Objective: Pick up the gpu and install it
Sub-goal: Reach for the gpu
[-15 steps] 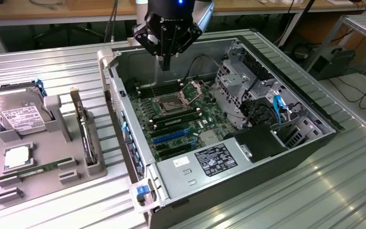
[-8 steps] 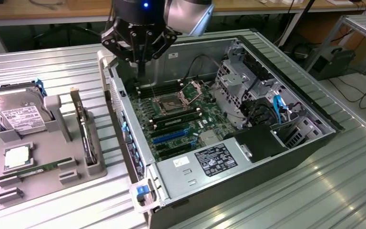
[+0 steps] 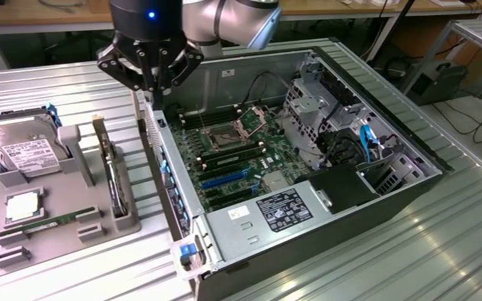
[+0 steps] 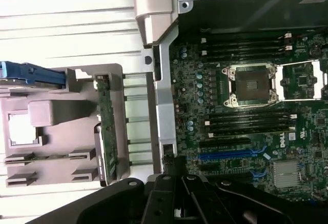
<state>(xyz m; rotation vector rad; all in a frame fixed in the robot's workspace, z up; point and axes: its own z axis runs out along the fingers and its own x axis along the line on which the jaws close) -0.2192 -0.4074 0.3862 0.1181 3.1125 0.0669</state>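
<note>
End effector [image 3: 154,88]: clenched, its dark tips drawn together with nothing between them; it hangs from the arm pointing down. The wrist view shows its linkages [image 4: 174,172].
Case rear wall [image 3: 161,157]: directly under the end effector, the closest thing to its tips; whether they touch cannot be told.
Motherboard [image 3: 241,157]: just past the end effector on the exterior view's right, lying flat inside the open computer case.
CPU socket [image 3: 224,137]: on that board, near the end effector, its frame open [image 4: 251,84].
Blue expansion slots [image 3: 224,179]: further along the board from the end effector [image 4: 230,156].
Gpu [image 3: 112,169]: apart from the end effector, on the exterior view's left of the rear wall; it stands on edge in a slot of the grey holder, ungripped [image 4: 106,126].
Grey holder [image 3: 86,188]: on the ribbed metal surface [image 3: 57,88], beside the case.
Memory stick [image 3: 48,222]: in the holder, beyond the gpu from the end effector.
Hard drive [image 3: 25,150]: in the holder's far side, white label facing the exterior camera.
Power supply [image 3: 275,210]: at the case's side nearest the exterior camera.
</note>
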